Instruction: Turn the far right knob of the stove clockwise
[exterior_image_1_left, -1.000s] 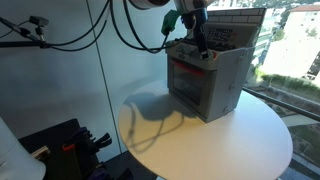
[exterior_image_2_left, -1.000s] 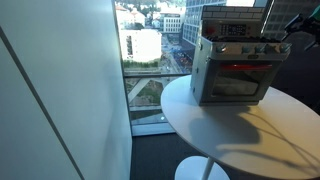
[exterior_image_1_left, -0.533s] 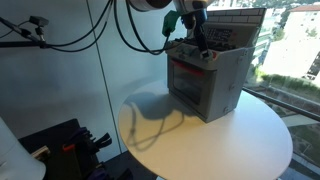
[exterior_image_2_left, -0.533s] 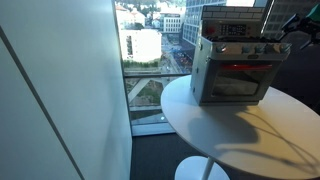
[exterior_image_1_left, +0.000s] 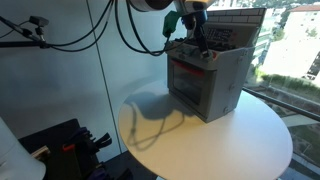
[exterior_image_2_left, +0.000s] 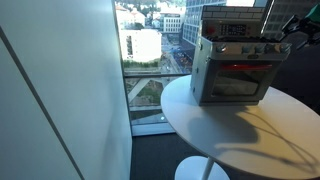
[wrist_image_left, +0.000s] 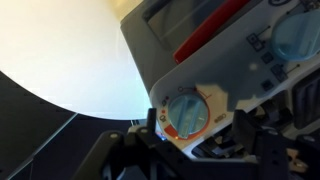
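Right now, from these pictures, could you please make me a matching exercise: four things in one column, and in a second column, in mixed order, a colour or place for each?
Things:
1. table
2. stove
3. hand
4. cables

Descriptions:
A. black, hanging in loops
B. at the top front edge of the stove
C. round and white
D. grey, with a red-trimmed door

Pairs: 1-C, 2-D, 3-B, 4-A.
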